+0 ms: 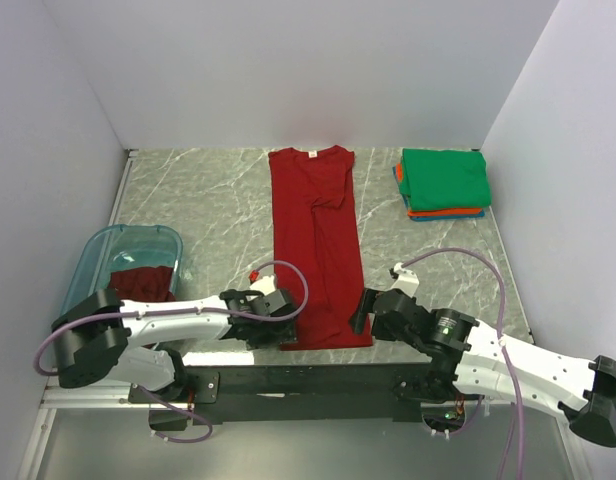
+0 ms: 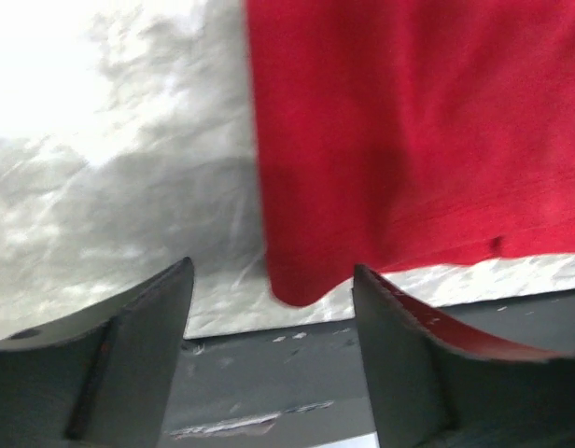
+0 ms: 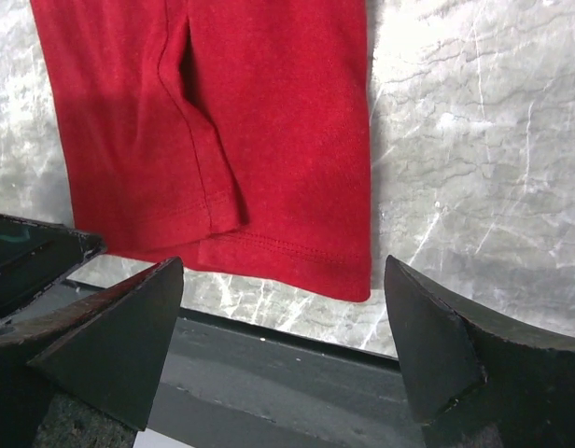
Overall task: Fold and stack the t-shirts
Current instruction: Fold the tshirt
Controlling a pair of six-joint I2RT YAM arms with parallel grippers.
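A t-shirt (image 1: pixel 318 250) lies lengthwise down the middle of the table (image 1: pixel 208 200), a stack of folded t-shirts (image 1: pixel 443 182) at its far right corner; left, a tub (image 1: pixel 108 232) holds a second t-shirt (image 1: pixel 143 282); left gripper (image 1: pixel 280 328) and right gripper (image 1: pixel 366 310) flank the near hem

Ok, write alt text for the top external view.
A red t-shirt folded into a strip lies on a table, the left tool and right tool open at its near corners. Folded shirts stack far right; a tub with a maroon shirt sits left.

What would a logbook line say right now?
red t-shirt: folded lengthwise, flat | left gripper: open, at its near-left corner | right gripper: open, at its near-right corner | nothing held
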